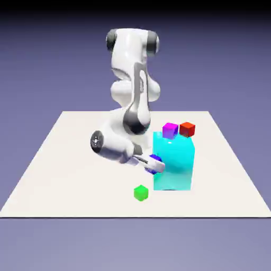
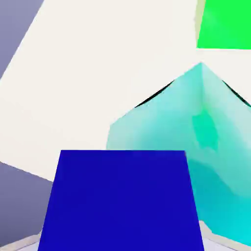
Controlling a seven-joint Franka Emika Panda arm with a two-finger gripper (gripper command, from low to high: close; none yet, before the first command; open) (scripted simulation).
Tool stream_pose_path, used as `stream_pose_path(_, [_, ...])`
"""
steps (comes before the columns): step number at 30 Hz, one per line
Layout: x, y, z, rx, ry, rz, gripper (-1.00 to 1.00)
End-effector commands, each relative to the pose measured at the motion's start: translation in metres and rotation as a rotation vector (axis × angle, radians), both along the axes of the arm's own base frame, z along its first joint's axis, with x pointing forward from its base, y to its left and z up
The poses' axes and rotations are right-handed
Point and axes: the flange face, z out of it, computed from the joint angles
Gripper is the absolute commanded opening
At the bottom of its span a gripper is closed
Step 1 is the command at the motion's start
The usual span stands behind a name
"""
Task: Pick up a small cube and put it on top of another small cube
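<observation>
My gripper [image 1: 154, 164] is shut on the small dark-blue cube [image 1: 156, 159], low over the table and right beside the large cyan block [image 1: 174, 161] on its exterior-view left side. In the hand view the dark-blue cube [image 2: 120, 201] fills the bottom middle and hides most of my fingertips. The green cube [image 1: 141, 192] lies on the table just in front of my gripper, and it shows at the hand view's top right [image 2: 225, 24]. I cannot tell whether the blue cube is touching the table.
The cyan block [image 2: 206, 147] stands tall close to the held cube. On top of it a purple cube [image 1: 170, 129] and a red cube [image 1: 187, 128] stand side by side. The white table [image 1: 69, 159] ends near the green cube.
</observation>
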Motion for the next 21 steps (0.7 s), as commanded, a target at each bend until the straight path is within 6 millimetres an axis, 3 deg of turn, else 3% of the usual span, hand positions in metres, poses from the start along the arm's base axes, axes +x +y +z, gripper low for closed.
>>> stream_pose_path(1, [-0.008, 0.013, 0.014, -0.004, -0.007, 0.063, -1.00])
stream_pose_path(6, [-0.059, 0.067, 0.079, -0.068, -0.039, 0.363, -1.00])
stream_pose_path(10, [-0.108, 0.101, 0.120, -0.181, -0.052, 0.582, -1.00])
stream_pose_path(12, [-0.109, 0.101, 0.121, -0.184, -0.053, 0.587, -1.00])
stream_pose_path(18, [-0.145, 0.105, 0.067, -0.184, -0.053, 0.587, -1.00])
stream_pose_path(19, [-0.145, 0.105, 0.067, -0.184, -0.053, 0.587, 1.00])
stream_pose_path(21, [-0.138, 0.105, 0.077, -0.183, -0.053, 0.587, 1.00])
